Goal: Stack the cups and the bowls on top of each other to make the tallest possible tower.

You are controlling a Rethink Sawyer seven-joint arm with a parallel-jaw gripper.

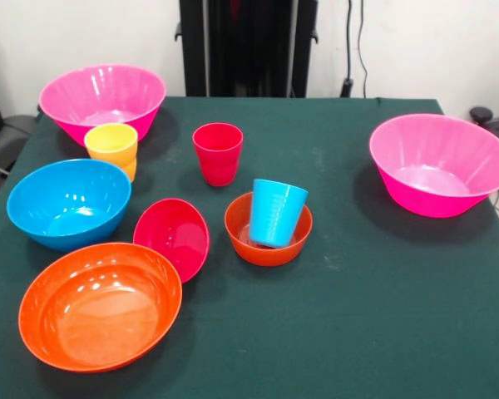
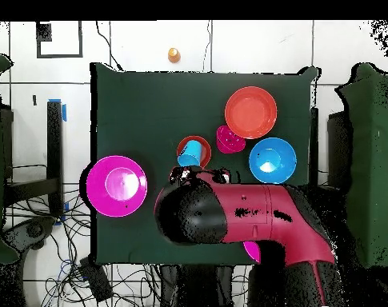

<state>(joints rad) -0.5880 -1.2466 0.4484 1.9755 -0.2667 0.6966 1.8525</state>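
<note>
A dark green table (image 1: 382,316) holds scattered bowls and cups. The blue cup (image 1: 276,213) stands tilted inside the small orange bowl (image 1: 268,230); the yellow cup (image 1: 111,146) sits in another cup. The gripper itself is hidden, so its jaws cannot be judged.

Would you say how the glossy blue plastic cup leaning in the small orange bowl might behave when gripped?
The glossy blue plastic cup looks smooth, so probably slippery. It sits tilted inside the small orange plastic bowl, so a nudge may tip it. Thin plastic suggests it is light.
</note>
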